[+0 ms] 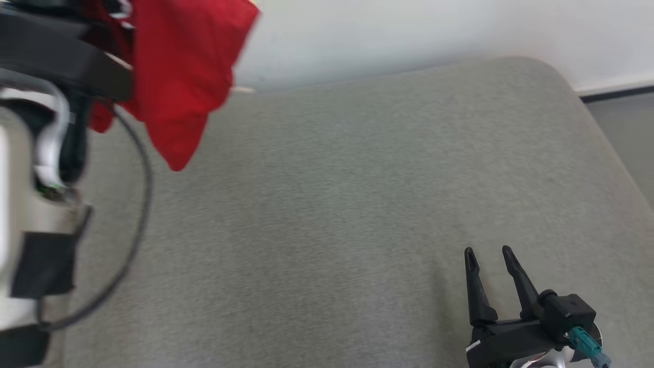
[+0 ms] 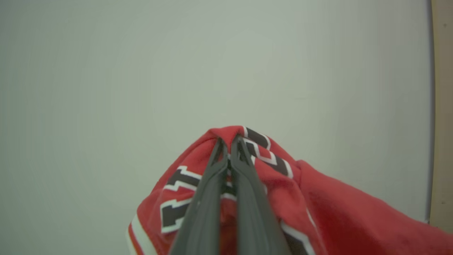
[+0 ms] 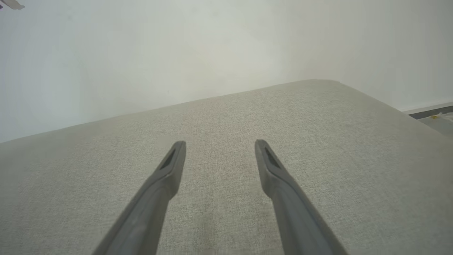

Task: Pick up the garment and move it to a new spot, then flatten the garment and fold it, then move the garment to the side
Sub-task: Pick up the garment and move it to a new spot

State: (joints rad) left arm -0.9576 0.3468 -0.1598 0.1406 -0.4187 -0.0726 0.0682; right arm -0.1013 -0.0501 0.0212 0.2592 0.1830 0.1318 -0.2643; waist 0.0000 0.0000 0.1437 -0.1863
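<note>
A red garment [image 1: 179,76] hangs in the air at the upper left of the head view, above the grey cushion [image 1: 332,204]. In the left wrist view my left gripper [image 2: 229,143] is shut on a fold of the garment [image 2: 276,184], which shows red cloth with black and white trim. The cloth drapes down around both fingers. Low at the right of the head view, my right gripper [image 1: 488,251] stands open over the cushion with nothing between its fingers. The right wrist view shows the same open gripper [image 3: 219,143] above bare grey fabric.
The cushion's far edge meets a white wall [image 1: 434,30]. At the right, the cushion rounds off to a grey floor [image 1: 628,133]. My pale left forearm [image 1: 20,204] with a black cable [image 1: 143,204] stands along the left edge.
</note>
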